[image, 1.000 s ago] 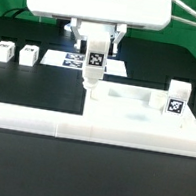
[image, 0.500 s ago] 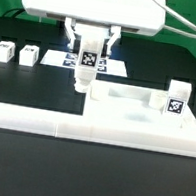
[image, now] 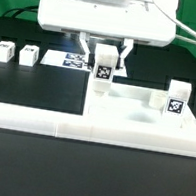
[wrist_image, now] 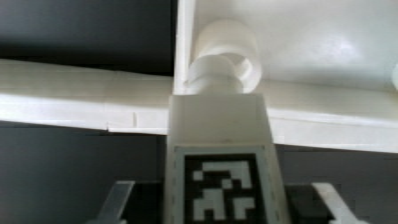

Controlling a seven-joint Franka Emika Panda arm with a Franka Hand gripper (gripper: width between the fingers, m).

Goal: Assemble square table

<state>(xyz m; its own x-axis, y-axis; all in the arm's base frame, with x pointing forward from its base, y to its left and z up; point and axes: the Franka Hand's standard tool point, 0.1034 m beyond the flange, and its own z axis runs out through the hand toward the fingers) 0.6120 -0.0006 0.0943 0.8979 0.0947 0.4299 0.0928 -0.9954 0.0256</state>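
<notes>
Gripper point(image: 106, 57): clamped on one leg point(image: 103, 75), above tabletop point(image: 134, 116). Step: probably leg fitting. Next, likely: align over mounting spot, lower.

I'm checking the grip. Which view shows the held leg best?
The wrist view: the leg fills the middle, its tag and rounded tip plain, with the gripper closed on both sides. The exterior view shows it small, hanging tag-forward near a corner of the white panel.

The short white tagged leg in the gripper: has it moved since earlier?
Yes: the short white tagged leg shifted toward the exterior view's right, nearer the other upright white leg.
</notes>
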